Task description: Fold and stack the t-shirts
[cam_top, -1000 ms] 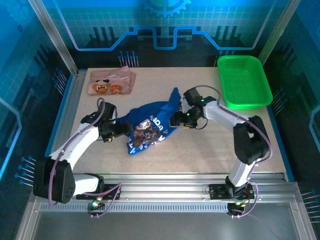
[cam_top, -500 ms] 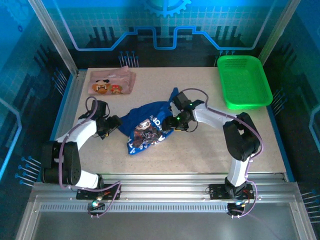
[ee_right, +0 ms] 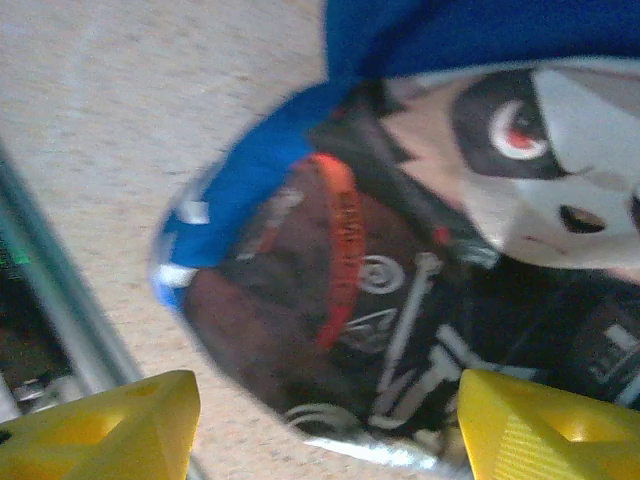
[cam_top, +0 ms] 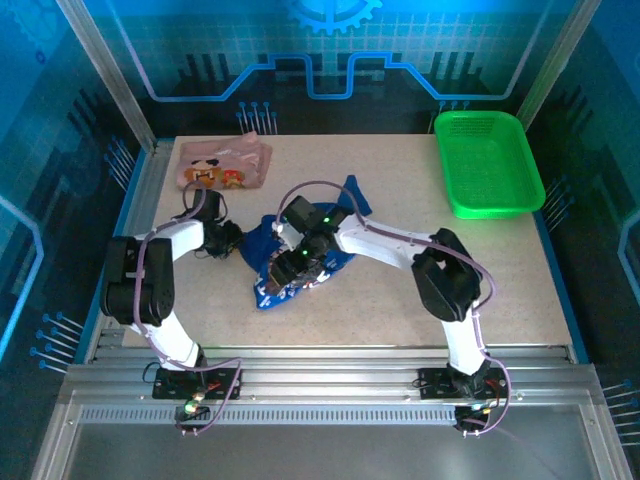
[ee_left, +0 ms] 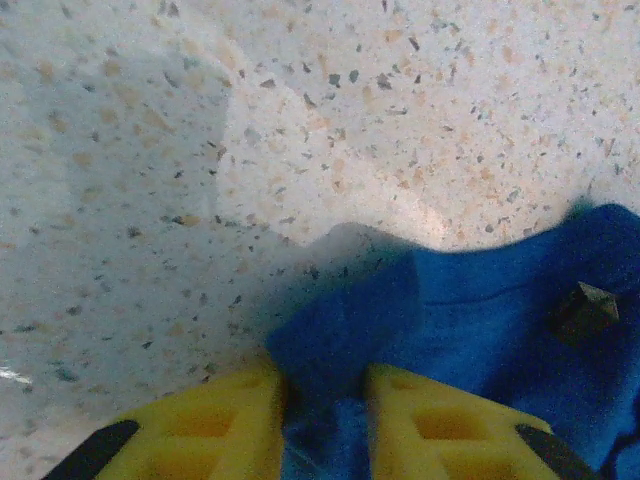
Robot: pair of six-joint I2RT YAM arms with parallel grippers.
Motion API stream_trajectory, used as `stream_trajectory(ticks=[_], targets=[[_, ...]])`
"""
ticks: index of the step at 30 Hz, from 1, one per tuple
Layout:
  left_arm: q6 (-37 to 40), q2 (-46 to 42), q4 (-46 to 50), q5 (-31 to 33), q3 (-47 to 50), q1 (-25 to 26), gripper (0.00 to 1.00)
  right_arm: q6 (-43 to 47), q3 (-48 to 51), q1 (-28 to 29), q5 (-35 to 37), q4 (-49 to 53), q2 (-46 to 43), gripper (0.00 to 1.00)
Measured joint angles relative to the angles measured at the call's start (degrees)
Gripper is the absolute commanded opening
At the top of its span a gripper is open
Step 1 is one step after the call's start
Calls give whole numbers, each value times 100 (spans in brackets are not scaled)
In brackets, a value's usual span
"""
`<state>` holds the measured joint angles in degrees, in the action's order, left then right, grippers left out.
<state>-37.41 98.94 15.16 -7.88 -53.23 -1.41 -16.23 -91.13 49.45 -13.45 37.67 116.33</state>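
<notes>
Your left tool [ee_left: 324,402] is clamped on an edge of the blue t-shirt [cam_top: 268,284], bunched mid-frame on the table [cam_top: 400,300], likely anchoring it while your right tool [ee_right: 325,425] hangs spread apart over the print [ee_right: 380,300], ready to pinch.

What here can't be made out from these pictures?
Top external view: the right arm covers much of the crumpled royal-blue cloth t-shirt, hiding its print.
Right wrist view: that print is blurred, lettering unreadable.
Left wrist view: the bottom edge cuts off how much cloth the left end effector pinches; a small dark lump is too blurred to identify.
Top external view: faces on the pale pink cloth t-shirt are too small.
</notes>
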Motion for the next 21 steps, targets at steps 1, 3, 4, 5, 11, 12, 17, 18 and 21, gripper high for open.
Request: stream_trajectory(ticks=[1,3,4,5,11,12,17,18,21], targets=[[-4,22,-26,-50,0,0,8,0,-39,0,146,59,116,70],[24,24,-57,-125,0,0,0,-9,-50,0,417,140,267,69],[-4,13,-68,-153,2,0,0,-26,-59,2,562,199,334,66],[24,-2,-63,-170,4,0,0,-52,-92,2,706,262,404,53],[131,-568,81,-251,68,0,0,-339,-162,-50,1279,280,538,7],[160,-741,133,-251,68,0,0,-365,-122,-79,1344,247,474,6],[332,-1768,481,-254,46,0,0,-409,160,-374,1478,188,-380,4],[350,-2002,570,-254,15,0,0,-404,160,-450,1475,175,-632,4],[417,-2516,817,-251,-179,0,0,-321,157,-654,1447,170,-1362,4]])
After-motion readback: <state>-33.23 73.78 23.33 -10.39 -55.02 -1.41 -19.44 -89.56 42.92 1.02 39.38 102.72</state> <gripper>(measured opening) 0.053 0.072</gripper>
